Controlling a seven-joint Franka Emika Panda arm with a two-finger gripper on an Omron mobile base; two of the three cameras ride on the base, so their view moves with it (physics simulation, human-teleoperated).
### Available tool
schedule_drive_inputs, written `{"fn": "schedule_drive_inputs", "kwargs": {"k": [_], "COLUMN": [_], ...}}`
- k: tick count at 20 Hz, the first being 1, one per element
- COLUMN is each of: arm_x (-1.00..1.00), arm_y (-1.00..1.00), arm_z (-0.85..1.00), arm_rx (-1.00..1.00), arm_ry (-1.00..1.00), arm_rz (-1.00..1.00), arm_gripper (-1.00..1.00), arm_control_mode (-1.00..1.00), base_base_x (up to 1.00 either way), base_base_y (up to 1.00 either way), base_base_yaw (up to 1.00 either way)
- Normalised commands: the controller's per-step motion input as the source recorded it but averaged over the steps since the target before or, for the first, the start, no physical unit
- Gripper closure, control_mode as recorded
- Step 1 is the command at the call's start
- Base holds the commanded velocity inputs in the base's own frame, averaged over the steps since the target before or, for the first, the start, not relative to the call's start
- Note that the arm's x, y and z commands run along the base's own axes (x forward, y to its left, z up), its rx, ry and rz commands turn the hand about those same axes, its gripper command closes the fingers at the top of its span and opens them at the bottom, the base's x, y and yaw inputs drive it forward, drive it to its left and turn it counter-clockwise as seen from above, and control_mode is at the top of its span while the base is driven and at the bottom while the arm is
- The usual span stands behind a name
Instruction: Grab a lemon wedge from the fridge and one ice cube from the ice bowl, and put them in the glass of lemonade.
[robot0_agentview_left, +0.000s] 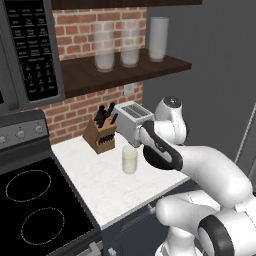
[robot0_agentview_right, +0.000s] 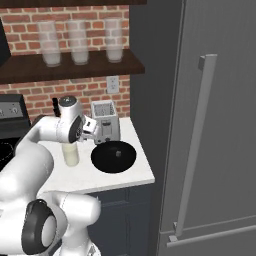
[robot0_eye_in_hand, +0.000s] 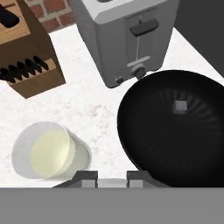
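My gripper (robot0_eye_in_hand: 112, 178) hangs over the counter between the glass of lemonade (robot0_eye_in_hand: 48, 151) and the ice bowl (robot0_eye_in_hand: 197, 144). It is shut on a small pale block that looks like an ice cube (robot0_eye_in_hand: 112, 182). Another ice cube (robot0_eye_in_hand: 180, 106) lies in the middle of the black bowl. The glass (robot0_agentview_left: 129, 161) (robot0_agentview_right: 71, 155) stands upright just left of the ice bowl (robot0_agentview_right: 114, 156), under my forearm. The fridge (robot0_agentview_right: 220, 100) is shut at the right, its long bar handle (robot0_agentview_right: 197, 145) facing me. The lemon wedge is out of view.
A toaster (robot0_eye_in_hand: 127, 39) (robot0_agentview_right: 106, 120) stands right behind the bowl, and a wooden knife block (robot0_eye_in_hand: 26, 65) (robot0_agentview_left: 101, 131) sits left of it against the brick wall. The stove (robot0_agentview_left: 35, 210) borders the counter on the left. Tall frosted glasses (robot0_agentview_left: 130, 45) line the shelf above.
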Motion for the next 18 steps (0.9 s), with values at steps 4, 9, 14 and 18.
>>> {"fn": "schedule_drive_inputs", "kwargs": {"k": [4, 9, 14, 18], "arm_x": [0.00, 0.00, 0.00, 0.02], "arm_y": [0.59, 0.56, 0.32, 0.08], "arm_z": [0.00, 0.00, 0.03, 0.00], "arm_rx": [-0.16, -0.21, -0.18, -0.14], "arm_ry": [0.04, 0.04, 0.00, 0.00], "arm_rz": [0.30, 0.19, 0.12, 0.06], "arm_gripper": [1.00, 1.00, 1.00, 1.00], "arm_control_mode": [-1.00, -1.00, -1.00, -1.00], "base_base_x": [0.00, 0.00, 0.00, 0.00], "base_base_y": [0.00, 0.00, 0.00, 0.00], "base_base_yaw": [0.00, 0.00, 0.00, 0.00]}}
